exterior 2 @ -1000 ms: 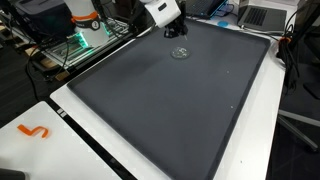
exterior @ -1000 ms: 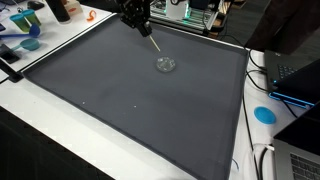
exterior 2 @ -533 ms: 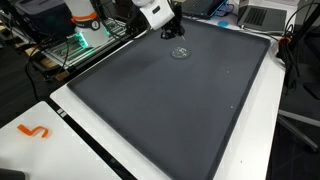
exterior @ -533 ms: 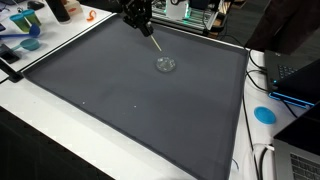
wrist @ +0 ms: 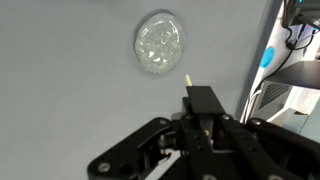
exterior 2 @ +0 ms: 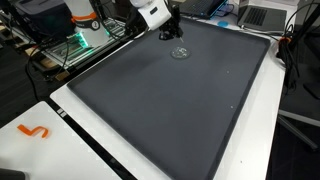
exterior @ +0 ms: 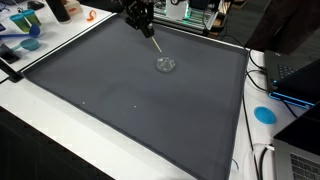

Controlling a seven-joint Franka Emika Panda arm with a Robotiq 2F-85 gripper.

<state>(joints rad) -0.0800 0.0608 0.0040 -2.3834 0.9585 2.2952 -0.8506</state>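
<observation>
I've got the gripper [exterior: 142, 25] up over the far edge of the dark grey mat [exterior: 120, 105], and its jaws are pulled in tight on a thin stick [exterior: 153, 42]. There's no gap between the fingers beyond the stick itself. In the wrist view the gripper [wrist: 203, 112] fills the bottom of the picture, and the thin stick [wrist: 188, 78] pokes out ahead of the fingers with its pale tip showing.

The clear round dish [wrist: 160, 43] lies flat on the mat, just ahead of the stick's tip and a little to one side. The tip is close to the rim but apart from it, with a strip of bare mat [wrist: 70, 90] between them. In an exterior view the stick slants down and away from the gripper toward the dish [exterior: 166, 64]. I can't tell whether the tip touches the mat.

From the opposite side, in an exterior view, the gripper [exterior 2: 168, 33] hangs just beyond the dish [exterior 2: 180, 53], which sits alone on the mat [exterior 2: 170, 110]. Well away from the gripper, a blue disc [exterior: 264, 114] lies on the white table [exterior: 30, 130], and an orange squiggle [exterior 2: 33, 131] lies at the near corner.
</observation>
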